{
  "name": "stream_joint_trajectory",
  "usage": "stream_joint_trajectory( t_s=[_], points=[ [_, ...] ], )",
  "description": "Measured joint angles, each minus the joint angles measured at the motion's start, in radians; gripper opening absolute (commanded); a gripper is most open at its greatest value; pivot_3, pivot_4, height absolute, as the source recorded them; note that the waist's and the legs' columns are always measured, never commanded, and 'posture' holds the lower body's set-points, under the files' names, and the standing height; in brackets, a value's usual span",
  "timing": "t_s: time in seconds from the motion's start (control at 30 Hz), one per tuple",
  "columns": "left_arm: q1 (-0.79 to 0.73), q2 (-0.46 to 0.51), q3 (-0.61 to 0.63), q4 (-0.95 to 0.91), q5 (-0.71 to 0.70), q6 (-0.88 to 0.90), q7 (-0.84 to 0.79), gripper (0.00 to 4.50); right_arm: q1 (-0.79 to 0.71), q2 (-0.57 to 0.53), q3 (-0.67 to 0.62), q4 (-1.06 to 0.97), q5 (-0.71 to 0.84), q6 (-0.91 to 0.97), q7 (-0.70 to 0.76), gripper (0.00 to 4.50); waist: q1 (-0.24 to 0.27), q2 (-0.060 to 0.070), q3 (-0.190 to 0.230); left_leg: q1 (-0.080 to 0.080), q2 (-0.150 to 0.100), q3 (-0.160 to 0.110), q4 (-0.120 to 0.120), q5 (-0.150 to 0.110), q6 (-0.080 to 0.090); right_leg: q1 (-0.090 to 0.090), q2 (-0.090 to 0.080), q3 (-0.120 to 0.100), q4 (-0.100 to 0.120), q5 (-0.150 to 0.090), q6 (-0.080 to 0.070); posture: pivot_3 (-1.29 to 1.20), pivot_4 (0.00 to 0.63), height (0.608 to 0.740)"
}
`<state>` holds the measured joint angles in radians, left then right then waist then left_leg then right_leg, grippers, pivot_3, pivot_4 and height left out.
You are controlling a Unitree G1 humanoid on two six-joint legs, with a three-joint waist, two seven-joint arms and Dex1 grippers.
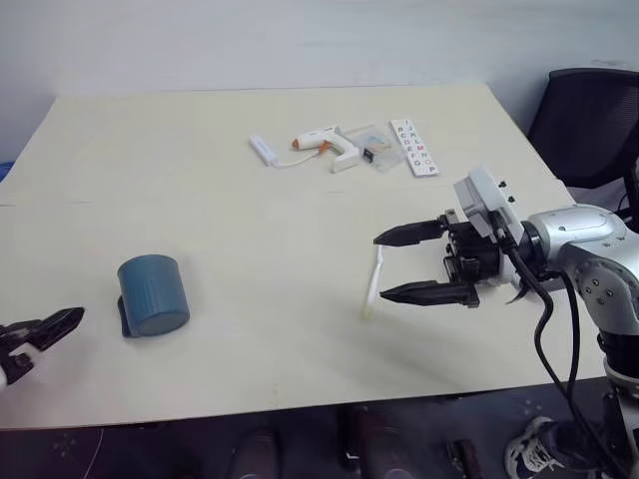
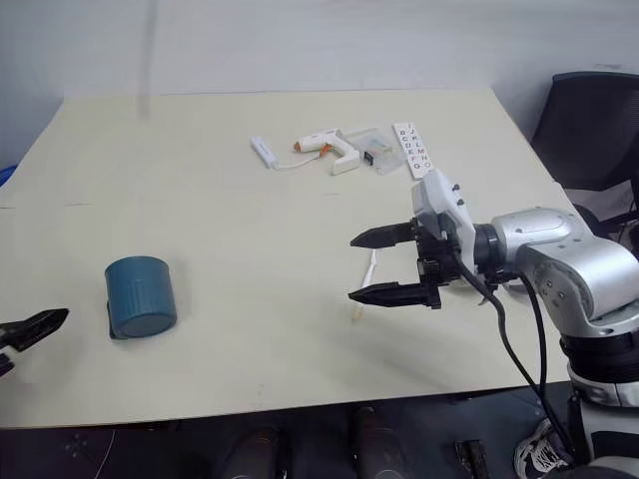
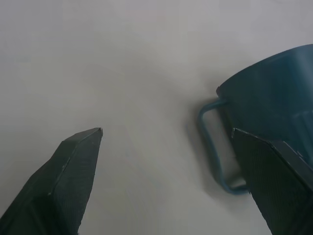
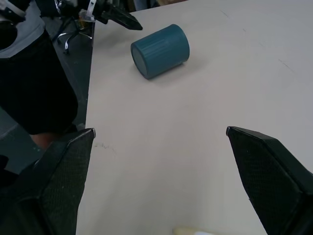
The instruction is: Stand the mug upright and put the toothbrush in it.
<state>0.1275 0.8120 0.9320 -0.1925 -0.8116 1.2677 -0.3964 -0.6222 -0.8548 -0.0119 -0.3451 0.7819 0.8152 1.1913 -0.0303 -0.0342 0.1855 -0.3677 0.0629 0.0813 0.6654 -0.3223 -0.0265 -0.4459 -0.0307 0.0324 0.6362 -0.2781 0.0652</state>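
Two things of the task are lying well apart on the pale table [image 1: 200,180], and this is probably why each arm is being kept on its own side. The dark teal-blue mug [image 1: 153,295] is lying on its side near the robot's left front edge, its closed bottom turned toward the head camera and its loop handle pressed down against the table, so it is not yet stood upright. The slim white toothbrush [image 1: 373,282] is lying flat on the right part of the table, away from the mug.

The left gripper [image 1: 40,334] is being held low at the left edge, just beside the mug but not touching it; its two black fingers are spread wide with nothing between them, and in the left wrist view the handle is seen between them. The right gripper [image 1: 409,263] is being held above the table, pointing to the robot's left, fingers wide apart and empty, one above the other, with the toothbrush seen in the gap; whether it is hovering over the toothbrush or beside it cannot be told.

Farther back, a white-and-orange glue gun [image 1: 325,145] and a lettered card [image 1: 413,147] are lying unused.
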Motion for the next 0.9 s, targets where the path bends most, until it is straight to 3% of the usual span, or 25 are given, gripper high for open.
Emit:
stream_joint_trajectory(
  t_s=[0.53, 0.67, 0.9],
  points=[
    [-0.215, 0.082, -0.308, 0.124, 0.099, 0.038, -0.010, 4.50, 0.078, -0.019, -0.082, -0.083, 0.057, 0.037, -0.083, 4.48, 0.009, 0.005, -0.002, 0.002, -0.001, 0.001, 0.000, 0.000, -0.001, 0.000, 0.001, 0.000, 0.003, -0.001, -0.002, 0.00, 0.150, 0.740],
    [-0.248, 0.086, -0.359, 0.128, 0.132, 0.025, -0.011, 3.75, 0.092, -0.019, -0.085, -0.087, 0.066, 0.039, -0.097, 4.50, 0.007, 0.005, -0.003, 0.003, -0.002, 0.001, 0.000, 0.000, -0.001, 0.000, 0.001, 0.000, 0.004, -0.001, -0.002, 0.00, 0.150, 0.740],
    [-0.280, 0.083, -0.426, 0.128, 0.151, 0.002, -0.054, 1.80, 0.131, -0.036, -0.123, -0.114, 0.086, 0.039, -0.118, 4.50, 0.005, 0.006, -0.002, 0.002, -0.002, 0.001, 0.000, 0.000, -0.001, 0.000, 0.001, 0.000, 0.003, -0.001, -0.002, 0.00, 0.150, 0.740]
  ],
)
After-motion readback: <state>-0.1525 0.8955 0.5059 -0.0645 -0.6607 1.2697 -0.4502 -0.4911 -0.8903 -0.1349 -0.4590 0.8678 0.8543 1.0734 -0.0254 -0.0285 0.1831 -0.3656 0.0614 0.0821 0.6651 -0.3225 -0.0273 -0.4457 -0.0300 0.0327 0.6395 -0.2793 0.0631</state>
